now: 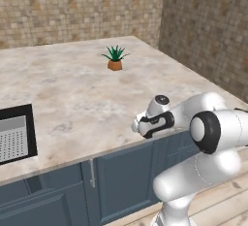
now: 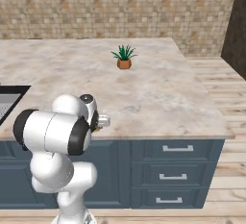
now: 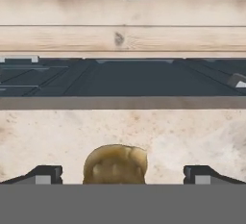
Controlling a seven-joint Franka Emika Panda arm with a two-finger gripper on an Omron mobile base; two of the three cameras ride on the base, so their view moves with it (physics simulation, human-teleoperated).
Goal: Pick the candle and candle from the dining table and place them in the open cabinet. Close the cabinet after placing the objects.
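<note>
On the dining table (image 3: 192, 131), candle (image 3: 115, 164) between open end effector (image 3: 123, 175) fingertips.

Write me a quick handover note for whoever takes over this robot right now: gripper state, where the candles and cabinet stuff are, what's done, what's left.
Gripper: open, holding nothing, poised above the dining table near its front edge.
Yellow-gold candle: on the tabletop, between the spread fingertips in the hand view.
Potted plant: farther back on the table; leave it.
Done: nothing placed yet.
Left: grasp this candle, put it in the cabinet, fetch the second candle, close the cabinet.
</note>
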